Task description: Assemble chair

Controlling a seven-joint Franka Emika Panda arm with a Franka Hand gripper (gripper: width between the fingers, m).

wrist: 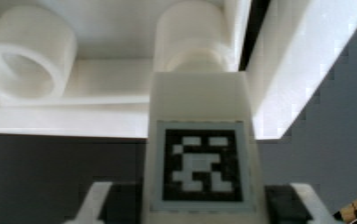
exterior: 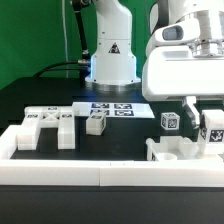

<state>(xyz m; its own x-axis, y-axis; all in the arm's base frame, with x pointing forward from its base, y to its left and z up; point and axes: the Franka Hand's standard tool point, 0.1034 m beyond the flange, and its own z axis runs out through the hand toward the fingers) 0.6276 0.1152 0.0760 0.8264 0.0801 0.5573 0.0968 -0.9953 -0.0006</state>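
**Exterior and wrist views, chair assembly.** The claw (wrist: 196, 207) is shown closed on a long white block (wrist: 198, 120). The block is gripped at its tagged end between the two fingers (wrist: 107, 203). In the exterior view it is held at the view's right, just above the black counter (exterior: 120, 142).

A black-and-white square tag is carried on the block's side (a coded pattern only; no letters or numerals can be read).

Past the block's far end, a white pegged part (wrist: 33, 65) with rounded posts is seen in the wrist view. Whether the block touches it cannot be told.

The remaining chair parts are laid out across the counter:
- a slotted piece (exterior: 47, 120) at the exterior view's left, bearing several tags
- a small block (exterior: 96, 123) near the middle
- a tagged cube (exterior: 168, 121) just beside the claw

All are kept well apart from the held block except the cube.

The marker board (exterior: 112, 108) lies flat behind the small block, and its printed squares are too small to be made out. Behind it stands the robot base (exterior: 112, 65), on which a warning triangle (exterior: 113, 47) is displayed — the only label apart from the tags. White border rails (exterior: 70, 172) are set along the counter's front and left edges.
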